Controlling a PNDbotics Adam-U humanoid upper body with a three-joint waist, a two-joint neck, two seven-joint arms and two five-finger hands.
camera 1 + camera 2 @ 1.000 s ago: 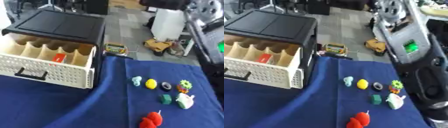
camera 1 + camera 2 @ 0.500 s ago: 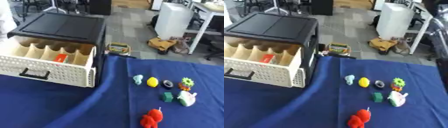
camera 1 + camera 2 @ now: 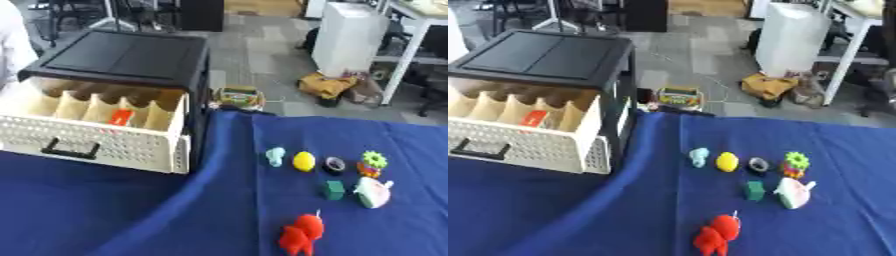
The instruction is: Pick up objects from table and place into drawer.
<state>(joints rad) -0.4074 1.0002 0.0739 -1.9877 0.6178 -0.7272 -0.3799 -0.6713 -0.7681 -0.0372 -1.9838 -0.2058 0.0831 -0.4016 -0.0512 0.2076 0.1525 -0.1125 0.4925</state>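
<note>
Left eye view shows neither hand, so finger state is unknowable; drawer (image 3: 105,145) stands open, probably awaiting small toys: yellow ball (image 3: 304,161), red figure (image 3: 302,235).

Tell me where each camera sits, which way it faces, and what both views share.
Left eye view: from the head, looking down at the open drawer and the blue table; no arm or hand shows.
Right eye view: same head, slightly to the right, same downward look; no hand shows.
Shared: drawer, red toy, yellow ball, green block.
</note>
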